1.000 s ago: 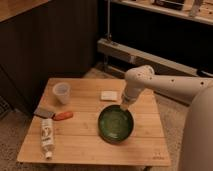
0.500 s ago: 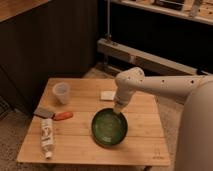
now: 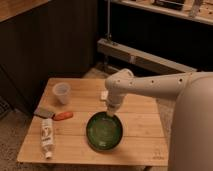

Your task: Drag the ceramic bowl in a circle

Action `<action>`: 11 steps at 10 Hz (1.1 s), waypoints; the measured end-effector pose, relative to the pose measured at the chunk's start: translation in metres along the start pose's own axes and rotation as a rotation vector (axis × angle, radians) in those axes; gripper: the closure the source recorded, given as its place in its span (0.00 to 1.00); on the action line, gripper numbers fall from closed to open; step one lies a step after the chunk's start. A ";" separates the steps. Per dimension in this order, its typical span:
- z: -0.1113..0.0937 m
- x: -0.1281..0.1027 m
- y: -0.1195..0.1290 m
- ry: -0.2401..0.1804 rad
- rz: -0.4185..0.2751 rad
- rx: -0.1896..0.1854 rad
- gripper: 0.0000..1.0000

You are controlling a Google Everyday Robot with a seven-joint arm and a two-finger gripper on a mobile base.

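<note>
The robot's gripper (image 3: 110,113) stood at the far rim of the round, glossy dark green ceramic bowl (image 3: 105,132).

The bowl was close to the front edge of the slatted wooden table (image 3: 142,112) and a little right of the middle, well apart from the small translucent white plastic cup (image 3: 61,92) near the back left corner. Whether the gripper held the rim or only pressed on it, I could not tell. The bowl was probably heavy, stiff, fragile and slippery; the rim looked the best place to hold.
</note>
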 end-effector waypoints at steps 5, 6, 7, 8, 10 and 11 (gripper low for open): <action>0.007 -0.011 0.017 0.029 -0.068 -0.004 1.00; 0.007 -0.010 0.021 0.037 -0.079 -0.003 1.00; 0.009 -0.010 0.025 0.045 -0.087 -0.001 1.00; 0.009 -0.012 0.025 0.048 -0.093 -0.001 1.00; 0.012 -0.014 0.027 0.065 -0.111 -0.004 1.00; 0.014 -0.025 0.031 0.067 -0.125 -0.003 1.00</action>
